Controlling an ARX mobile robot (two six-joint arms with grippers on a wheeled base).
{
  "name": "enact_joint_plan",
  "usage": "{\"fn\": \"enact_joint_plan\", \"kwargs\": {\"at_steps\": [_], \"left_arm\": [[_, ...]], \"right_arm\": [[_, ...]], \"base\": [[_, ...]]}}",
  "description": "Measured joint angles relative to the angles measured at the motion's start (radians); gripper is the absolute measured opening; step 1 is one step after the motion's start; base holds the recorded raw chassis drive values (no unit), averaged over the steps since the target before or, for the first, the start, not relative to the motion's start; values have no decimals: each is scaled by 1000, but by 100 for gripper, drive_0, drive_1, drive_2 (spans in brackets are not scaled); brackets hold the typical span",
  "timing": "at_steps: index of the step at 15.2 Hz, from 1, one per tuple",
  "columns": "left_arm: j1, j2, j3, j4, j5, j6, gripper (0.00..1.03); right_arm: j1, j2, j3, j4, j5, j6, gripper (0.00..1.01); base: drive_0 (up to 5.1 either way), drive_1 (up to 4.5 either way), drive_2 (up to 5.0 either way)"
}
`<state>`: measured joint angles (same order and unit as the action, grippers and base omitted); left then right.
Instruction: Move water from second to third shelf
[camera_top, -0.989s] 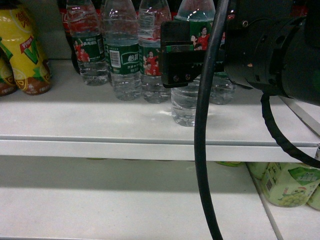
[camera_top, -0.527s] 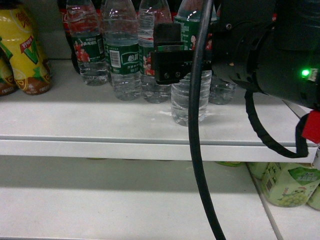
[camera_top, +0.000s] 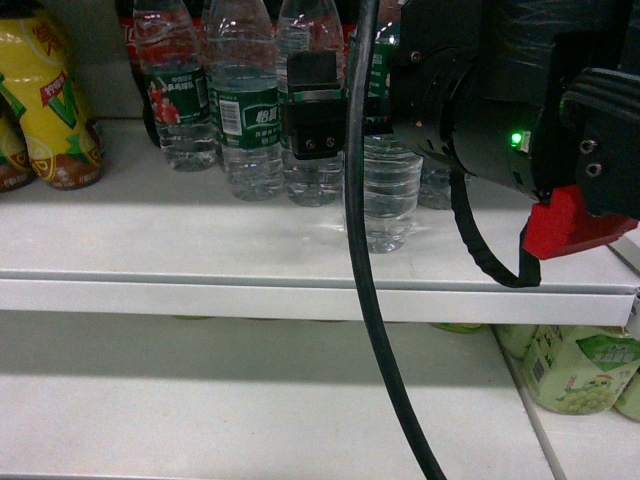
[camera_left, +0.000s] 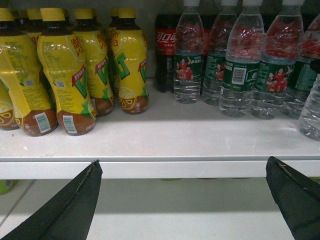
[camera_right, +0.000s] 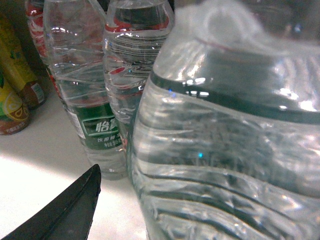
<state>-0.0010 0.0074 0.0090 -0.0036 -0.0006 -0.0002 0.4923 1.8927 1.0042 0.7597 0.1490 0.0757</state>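
The right gripper (camera_top: 345, 125) looks still open around the water bottle (camera_top: 392, 190), whose base rests on the upper shelf (camera_top: 200, 235) (lower shelf at 6 o'clock awaits), so lifting remains; the left gripper (camera_left: 185, 200) hangs wide apart, empty.

Yellow plastic tea bottles with brown bases (camera_left: 75, 75) stand clustered at the left of the white metal shelf (camera_left: 150, 140). Behind, a dark cola bottle with a red label (camera_left: 165, 50) stands at the far wall. Pale green drink bottles (camera_top: 575, 370) occupy the lower shelf's right end.
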Motion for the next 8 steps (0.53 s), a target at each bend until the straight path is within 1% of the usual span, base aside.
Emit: {"fn": "enact_joint_plan", "kwargs": {"at_steps": [2,3,5,7,8], "left_arm": [[0,0,0,0,0,0,98],[0,0,0,0,0,0,98],[0,0,0,0,0,0,98],[0,0,0,0,0,0,98],[0,0,0,0,0,0,98]], "right_arm": [[0,26,48,-40,31,2,98],[6,26,53,-40,33,11,87],[7,26,54,-46,37,32,67],[11,23,54,-50,45,38,51],[13,22,53,-48,44,38,47]], "base": [[0,0,0],[0,0,0],[0,0,0],[0,0,0],[0,0,0]]}}
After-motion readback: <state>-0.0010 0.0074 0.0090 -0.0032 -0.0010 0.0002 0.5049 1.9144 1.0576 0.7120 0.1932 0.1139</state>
